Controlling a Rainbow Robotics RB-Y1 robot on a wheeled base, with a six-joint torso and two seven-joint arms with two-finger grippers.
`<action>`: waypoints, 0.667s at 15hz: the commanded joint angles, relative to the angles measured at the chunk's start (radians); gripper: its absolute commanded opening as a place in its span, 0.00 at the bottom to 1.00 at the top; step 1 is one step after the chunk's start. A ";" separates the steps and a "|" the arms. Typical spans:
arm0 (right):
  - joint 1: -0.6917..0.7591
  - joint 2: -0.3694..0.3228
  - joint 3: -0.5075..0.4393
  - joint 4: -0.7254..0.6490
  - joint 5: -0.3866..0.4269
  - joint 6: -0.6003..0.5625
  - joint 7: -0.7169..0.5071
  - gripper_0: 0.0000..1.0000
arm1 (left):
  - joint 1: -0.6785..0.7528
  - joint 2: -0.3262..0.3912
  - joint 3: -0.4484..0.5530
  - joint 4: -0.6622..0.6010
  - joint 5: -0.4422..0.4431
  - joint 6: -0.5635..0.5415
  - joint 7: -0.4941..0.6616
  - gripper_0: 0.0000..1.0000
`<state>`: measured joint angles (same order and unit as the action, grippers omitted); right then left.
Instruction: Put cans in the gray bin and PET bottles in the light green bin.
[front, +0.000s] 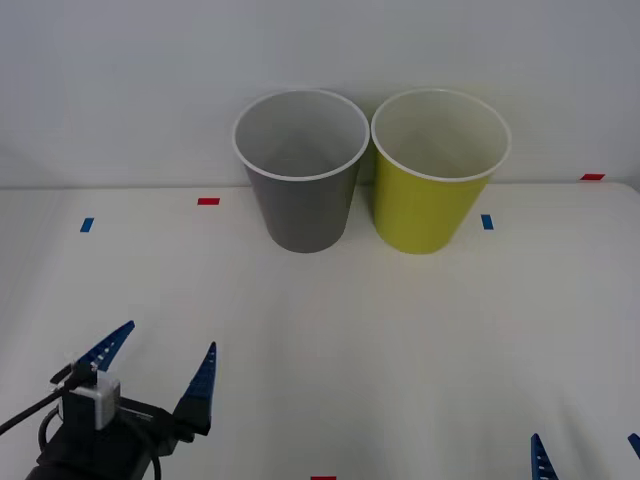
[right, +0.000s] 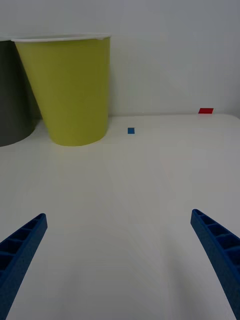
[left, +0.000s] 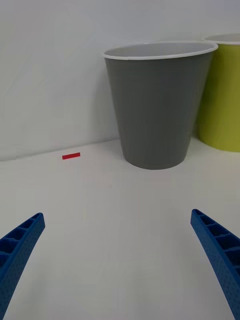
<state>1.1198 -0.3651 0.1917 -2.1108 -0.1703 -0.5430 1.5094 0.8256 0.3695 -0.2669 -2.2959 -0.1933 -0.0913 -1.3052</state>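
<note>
The left gripper (front: 160, 355) is moving in the lower left of the front view, well above the white table (front: 400, 340), with its two blue ribbed fingers (front: 203, 380) spread wide and holding nothing. A small white block and black cables are showing on the wrist behind the fingers. In the left wrist view the same fingers (left: 20, 250) are standing far apart at the two lower corners, with bare table between them.

The right gripper (front: 588, 452) is resting at the lower right edge of the front view, where just the tips of its blue fingers are peeking into the frame. The right wrist view is showing its fingers (right: 217, 250) opened wide as well, with nothing between them.

Farther out, near the top middle of the front view, two tall round bins are standing upright side by side at the back of the table, against a pale wall. The gray bin (front: 303, 210) is on the left and the light green bin (front: 425, 210) is just beside it on the right, their white rims almost touching. What can be seen of each pale inside is bare.

Small tape marks are lying on the table: a red mark (front: 208, 201) and a blue mark (front: 87, 225) left of the gray bin, a blue mark (front: 487, 222) just right of the green bin, and a red mark (front: 592, 177) at the far right.
</note>
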 joint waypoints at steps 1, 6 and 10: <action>0.000 0.000 0.000 0.000 0.000 0.000 0.000 1.00 | 0.064 -0.007 -0.002 0.023 -0.017 -0.053 -0.009 1.00; 0.000 0.000 0.000 0.000 0.000 0.000 0.000 1.00 | 0.165 -0.067 0.014 0.168 -0.018 -0.308 -0.046 1.00; 0.000 0.000 0.000 0.000 0.000 0.000 0.000 1.00 | 0.185 -0.112 0.052 0.296 -0.009 -0.461 -0.072 1.00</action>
<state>1.1198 -0.3651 0.1917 -2.1108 -0.1703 -0.5430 1.5094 1.0050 0.2703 -0.2267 -2.0134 -0.2087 -0.5292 -1.3705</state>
